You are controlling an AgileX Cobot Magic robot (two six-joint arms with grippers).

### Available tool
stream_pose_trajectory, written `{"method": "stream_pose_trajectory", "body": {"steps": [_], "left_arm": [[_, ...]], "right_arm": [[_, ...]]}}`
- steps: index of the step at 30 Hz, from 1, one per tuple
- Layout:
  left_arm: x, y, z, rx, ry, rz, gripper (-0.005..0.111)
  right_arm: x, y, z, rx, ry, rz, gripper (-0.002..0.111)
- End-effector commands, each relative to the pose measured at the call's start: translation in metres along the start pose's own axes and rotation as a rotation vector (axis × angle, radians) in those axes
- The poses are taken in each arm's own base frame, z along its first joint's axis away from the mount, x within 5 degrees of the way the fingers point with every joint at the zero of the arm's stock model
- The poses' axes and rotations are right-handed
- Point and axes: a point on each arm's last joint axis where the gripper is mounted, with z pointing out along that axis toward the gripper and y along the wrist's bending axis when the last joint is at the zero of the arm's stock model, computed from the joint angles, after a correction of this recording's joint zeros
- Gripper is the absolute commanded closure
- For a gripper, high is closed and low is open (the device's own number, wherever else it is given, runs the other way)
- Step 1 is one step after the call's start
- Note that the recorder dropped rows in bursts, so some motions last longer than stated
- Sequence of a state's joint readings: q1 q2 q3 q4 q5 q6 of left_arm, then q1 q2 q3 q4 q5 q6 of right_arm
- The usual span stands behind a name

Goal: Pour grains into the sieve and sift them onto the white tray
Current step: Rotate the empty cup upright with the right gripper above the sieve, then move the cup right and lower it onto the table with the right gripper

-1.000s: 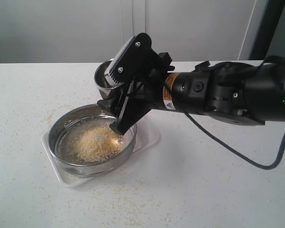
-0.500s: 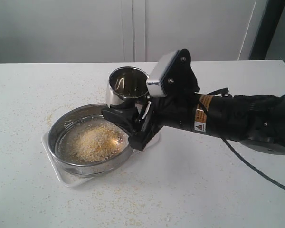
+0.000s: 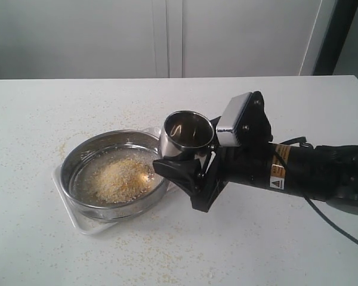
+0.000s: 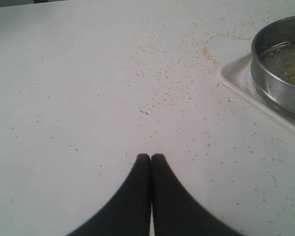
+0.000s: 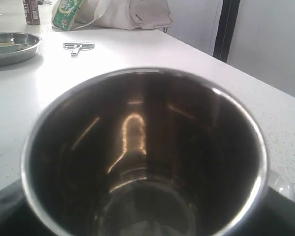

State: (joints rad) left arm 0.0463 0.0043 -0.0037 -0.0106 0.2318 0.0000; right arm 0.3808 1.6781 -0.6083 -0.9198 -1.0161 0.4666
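Note:
The sieve (image 3: 68, 173), a wide steel ring with a mesh bottom, rests on the white tray (image 3: 77, 219). A yellow-whitish heap of grains (image 3: 122, 177) lies in it. Just right of the sieve, my right gripper (image 3: 185, 156) is shut on a small steel cup (image 3: 186, 134), held upright above the table. The cup (image 5: 142, 147) looks empty inside. My left gripper (image 4: 150, 157) is shut with nothing in it, low over the bare tabletop. The sieve wall (image 4: 275, 83) and the tray rim (image 4: 236, 81) lie ahead of it and to one side.
Sparse crumbs (image 3: 137, 253) are scattered over the white tabletop around the tray. In the right wrist view a steel dish (image 5: 12, 46), a small metal tool (image 5: 78, 47) and bags (image 5: 132, 14) sit on a further table.
My right gripper has swung the cup from tipped over the sieve to upright, and has carried it rightward and lower, off the sieve. The grain heap and the left gripper are unchanged.

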Motion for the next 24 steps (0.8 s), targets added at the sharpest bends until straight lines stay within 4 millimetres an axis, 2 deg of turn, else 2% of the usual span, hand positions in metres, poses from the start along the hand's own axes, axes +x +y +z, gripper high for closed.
{"method": "stream_pose_trajectory", "body": {"steps": [1,12,24], "left_arm": [[0.001,0.0,0.0,0.002,0.0,-0.009,0.107],[0.001,0.0,0.0,0.002,0.0,-0.009,0.107],[0.001,0.0,0.0,0.002,0.0,-0.009,0.107]], "right_arm": [[0.006,-0.011,-0.006,0.034,-0.011,0.003,0.108],[0.036,-0.047,-0.023,0.138,0.007,0.042,0.108],[0.069,-0.093,-0.061,0.37,0.057,0.13,0.108]]}}
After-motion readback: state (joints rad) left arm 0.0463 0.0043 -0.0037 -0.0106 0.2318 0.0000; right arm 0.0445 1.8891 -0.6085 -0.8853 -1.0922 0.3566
